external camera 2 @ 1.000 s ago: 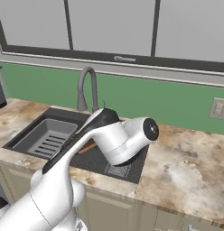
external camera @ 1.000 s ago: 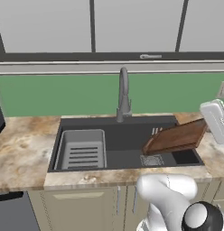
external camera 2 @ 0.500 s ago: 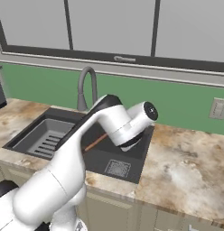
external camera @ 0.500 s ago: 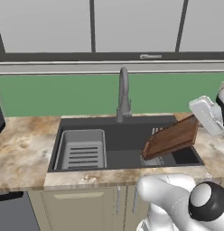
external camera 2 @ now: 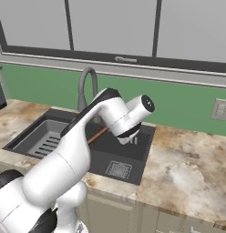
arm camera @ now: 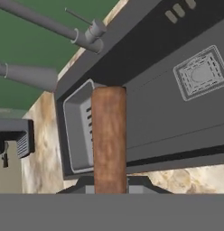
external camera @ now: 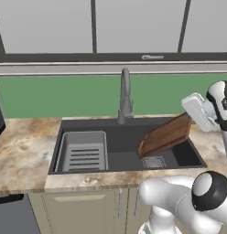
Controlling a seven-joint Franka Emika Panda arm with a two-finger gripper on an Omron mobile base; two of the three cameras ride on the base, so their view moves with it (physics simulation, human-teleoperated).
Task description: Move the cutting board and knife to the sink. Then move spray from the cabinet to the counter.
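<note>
Wooden cutting board (external camera: pixel 165 136) hung tilted over the sink (external camera: pixel 88 125), held up by the arm.
Gripper (arm camera: pixel 110 182) was clamped on its right end; next, I think, lower it in and let go.

The sink (external camera: pixel 124 146) is looked down on from behind the arm on the left side, with the faucet (external camera: pixel 126 93) and window dead ahead. From the right side the same sink (external camera 2: pixel 83 143) and faucet (external camera 2: pixel 87 86) are seen at an angle, with more desk (external camera 2: pixel 187 168) shown to the right. The hand view is way closer and rolled over, so the sink (arm camera: pixel 177 90) is seen tilted, with the faucet (arm camera: pixel 55 29) up top.
</note>
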